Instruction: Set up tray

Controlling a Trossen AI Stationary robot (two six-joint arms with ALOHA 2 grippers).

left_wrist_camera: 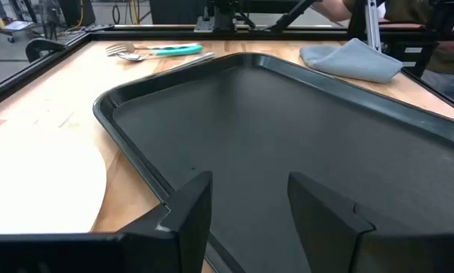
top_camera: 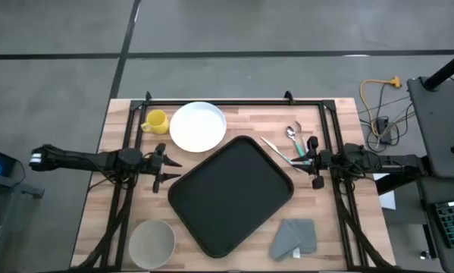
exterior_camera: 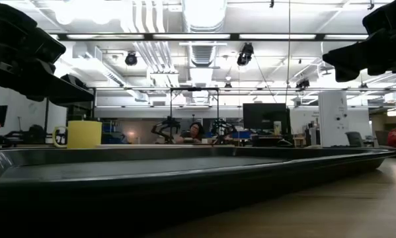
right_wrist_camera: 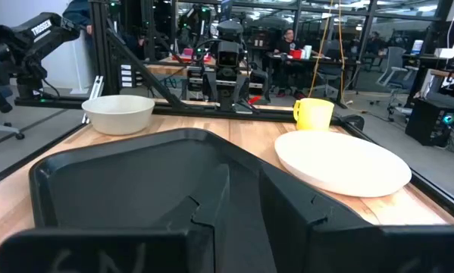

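Observation:
The black tray (top_camera: 230, 193) lies flat on the wooden table, turned diagonally, with nothing on it. My left gripper (top_camera: 171, 168) hovers open at the tray's left corner; in the left wrist view its fingers (left_wrist_camera: 189, 205) stand over the tray's rim (left_wrist_camera: 128, 148). My right gripper (top_camera: 301, 161) hovers just off the tray's right corner, with only a narrow gap between its fingers (right_wrist_camera: 287, 205), and faces the tray (right_wrist_camera: 136, 174). In the low view both grippers hang above the tray (exterior_camera: 184, 168).
A white plate (top_camera: 198, 126) and a yellow mug (top_camera: 154, 121) stand at the far left. Cutlery (top_camera: 289, 142) lies beside my right gripper. A pale bowl (top_camera: 151, 241) sits at the near left and a folded grey cloth (top_camera: 295, 236) at the near right.

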